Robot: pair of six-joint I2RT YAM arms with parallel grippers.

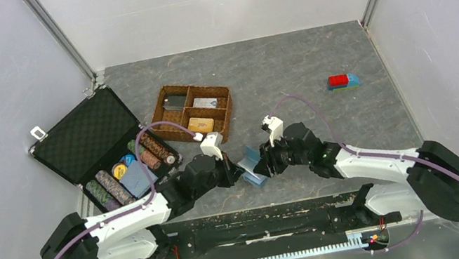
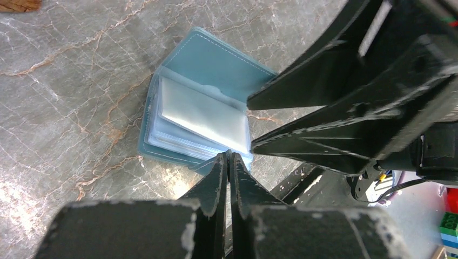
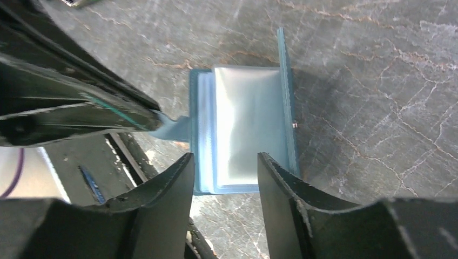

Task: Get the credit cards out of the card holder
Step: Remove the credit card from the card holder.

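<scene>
- The card holder [image 2: 200, 102] is held open above the bench [image 1: 287, 69], between the two arms. One cover lies flat. In the right wrist view the other cover stands nearly upright on the far side.
- Our left end effector [image 2: 227, 156] is pinched tight on the small blue tab [image 3: 175, 128] that sticks out from the holder's edge, so it serves as the anchor.
- Our right end effector [image 3: 225, 157] is about half open and holds nothing. It hangs over the near edge of the clear sleeves [image 2: 202, 113], one finger to each side.
- We judge the step in hand to be reaching into a sleeve for a card while the left side holds the holder up.
- To do it well, we would hold the tab steady so the holder cannot swing or fold shut.
- We would narrow the right fingers onto a card edge only, not the whole sleeve stack, and pull along the sleeve's opening rather than upward.
- The sleeves are glossy and soft, so a grip that catches plastic is likely to drag the whole booklet.
- Counted: one card holder and two end effectors.
- The sleeves form a stack of several, too close together to number.
- We can make out no credit cards in the sleeves, which read pale and glary.
- Elsewhere we count one wicker tray [image 1: 162, 116] with four compartments and one open black case [image 1: 82, 137].
</scene>
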